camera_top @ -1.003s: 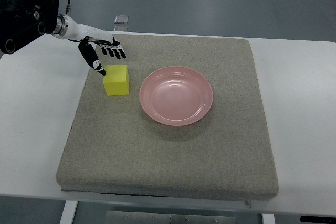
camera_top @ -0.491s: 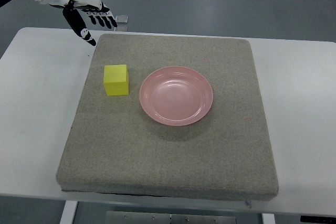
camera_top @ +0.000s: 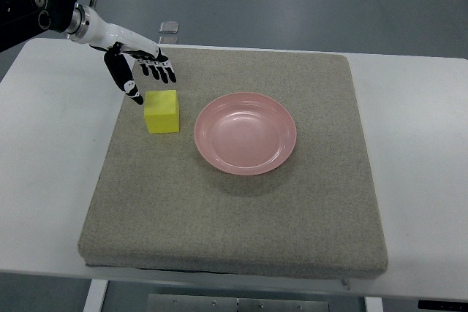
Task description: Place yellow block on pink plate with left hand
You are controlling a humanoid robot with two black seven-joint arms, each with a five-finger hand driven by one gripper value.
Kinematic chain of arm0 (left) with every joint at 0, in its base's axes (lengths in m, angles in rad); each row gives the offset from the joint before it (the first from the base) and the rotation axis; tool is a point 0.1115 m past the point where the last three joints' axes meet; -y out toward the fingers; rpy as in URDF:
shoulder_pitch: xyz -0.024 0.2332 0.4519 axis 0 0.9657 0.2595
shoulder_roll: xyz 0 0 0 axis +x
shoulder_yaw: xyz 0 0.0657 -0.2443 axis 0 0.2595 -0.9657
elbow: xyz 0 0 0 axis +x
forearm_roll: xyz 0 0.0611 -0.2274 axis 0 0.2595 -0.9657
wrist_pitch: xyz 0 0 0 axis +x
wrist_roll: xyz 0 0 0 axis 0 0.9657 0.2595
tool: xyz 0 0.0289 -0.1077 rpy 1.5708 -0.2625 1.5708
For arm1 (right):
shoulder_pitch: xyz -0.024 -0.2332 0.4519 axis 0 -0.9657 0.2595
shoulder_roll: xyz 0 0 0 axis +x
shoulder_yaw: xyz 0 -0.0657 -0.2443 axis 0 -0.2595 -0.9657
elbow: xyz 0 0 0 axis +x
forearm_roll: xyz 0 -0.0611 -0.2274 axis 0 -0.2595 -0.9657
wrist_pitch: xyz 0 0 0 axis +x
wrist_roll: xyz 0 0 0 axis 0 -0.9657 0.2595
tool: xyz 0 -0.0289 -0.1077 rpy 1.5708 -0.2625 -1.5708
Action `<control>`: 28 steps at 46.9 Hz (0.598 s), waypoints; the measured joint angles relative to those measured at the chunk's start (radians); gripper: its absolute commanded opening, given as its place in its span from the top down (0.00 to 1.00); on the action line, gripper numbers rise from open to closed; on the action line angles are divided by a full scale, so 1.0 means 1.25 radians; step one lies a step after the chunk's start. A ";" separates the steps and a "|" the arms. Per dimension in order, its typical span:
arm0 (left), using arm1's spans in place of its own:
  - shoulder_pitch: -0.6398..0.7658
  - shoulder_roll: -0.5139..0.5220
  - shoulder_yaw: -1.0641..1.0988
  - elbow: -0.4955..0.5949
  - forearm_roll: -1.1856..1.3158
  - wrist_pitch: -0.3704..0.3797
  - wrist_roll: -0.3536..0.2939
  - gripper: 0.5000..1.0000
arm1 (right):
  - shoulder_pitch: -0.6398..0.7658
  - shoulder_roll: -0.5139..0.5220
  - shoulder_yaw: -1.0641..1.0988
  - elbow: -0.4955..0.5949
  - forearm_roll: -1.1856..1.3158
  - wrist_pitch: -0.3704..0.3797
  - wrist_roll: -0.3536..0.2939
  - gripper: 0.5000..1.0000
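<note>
A yellow block (camera_top: 162,111) rests on the grey mat (camera_top: 234,202), just left of the empty pink plate (camera_top: 246,133). My left hand (camera_top: 142,72) hovers right behind the block's far-left corner, coming in from the upper left. Its fingers are spread and hold nothing; the thumb tip hangs close to the block's left top edge. The right arm does not show.
The grey mat lies on a white table (camera_top: 51,151). A small grey object (camera_top: 169,27) sits at the table's far edge behind the mat.
The left hand pulled away up and to the left half a second ago, then came back down toward the block. The block and plate have not moved.
</note>
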 measured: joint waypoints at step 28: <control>0.032 -0.012 0.001 -0.072 0.017 0.080 0.040 0.27 | 0.000 0.000 0.000 0.000 0.000 0.000 0.000 0.15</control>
